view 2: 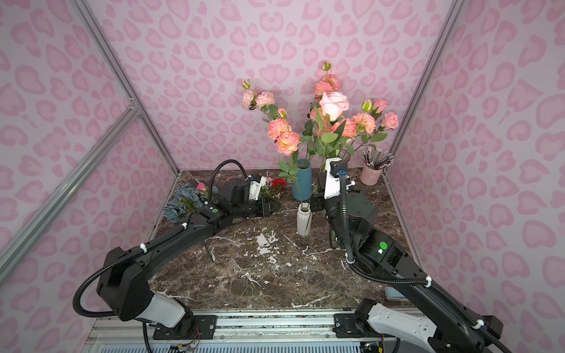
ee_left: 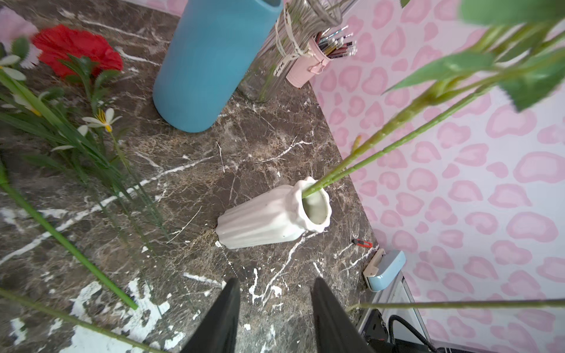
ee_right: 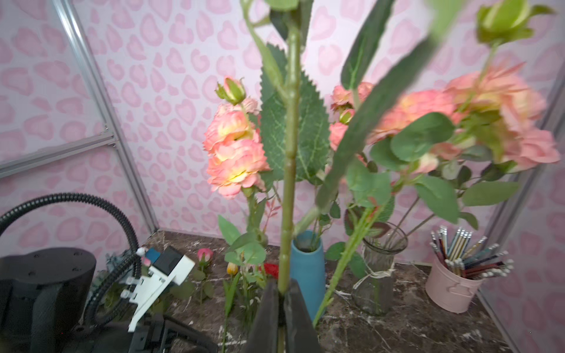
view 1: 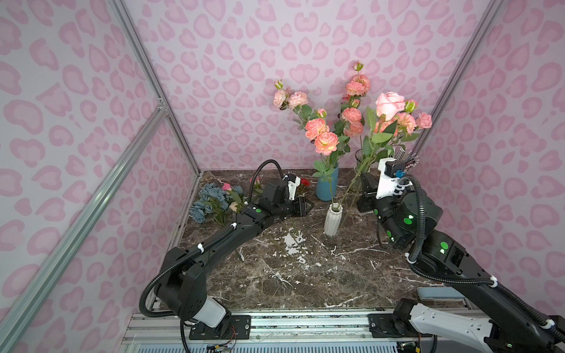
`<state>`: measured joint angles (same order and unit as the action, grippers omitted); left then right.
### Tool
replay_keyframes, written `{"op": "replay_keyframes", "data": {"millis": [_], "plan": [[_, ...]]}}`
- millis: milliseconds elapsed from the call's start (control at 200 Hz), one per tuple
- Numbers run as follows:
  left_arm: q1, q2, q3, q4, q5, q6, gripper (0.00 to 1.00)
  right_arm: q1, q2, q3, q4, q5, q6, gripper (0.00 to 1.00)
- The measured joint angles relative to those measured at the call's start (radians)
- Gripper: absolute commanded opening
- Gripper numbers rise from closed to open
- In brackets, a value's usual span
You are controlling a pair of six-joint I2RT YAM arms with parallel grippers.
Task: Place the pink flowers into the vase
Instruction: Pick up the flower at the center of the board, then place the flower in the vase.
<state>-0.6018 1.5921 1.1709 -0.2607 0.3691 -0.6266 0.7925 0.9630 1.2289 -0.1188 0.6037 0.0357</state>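
The white ribbed vase stands mid-table. Two green stems lean out of its mouth, and a salmon-pink bloom bunch rises above it. My right gripper is just right of the vase, shut on the thick green stem of a pink rose. That stem's lower end is outside the vase. My left gripper is held well above the table left of the vase, open with only marble between its fingers.
A blue vase and a glass vase with more pink blooms stand behind. A pink pencil cup fills the back right corner. A red carnation, blue hydrangea and loose stems lie at left. A blue device sits front right.
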Motion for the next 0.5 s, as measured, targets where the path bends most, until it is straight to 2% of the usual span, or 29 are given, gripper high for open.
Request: {"op": "replay_keyframes", "data": {"millis": [500], "plan": [[-0.056,0.187,0.148,-0.009,0.011,-0.022,0.42,-0.023,-0.023,-0.034,0.209,0.047,-0.134,0.00]]}}
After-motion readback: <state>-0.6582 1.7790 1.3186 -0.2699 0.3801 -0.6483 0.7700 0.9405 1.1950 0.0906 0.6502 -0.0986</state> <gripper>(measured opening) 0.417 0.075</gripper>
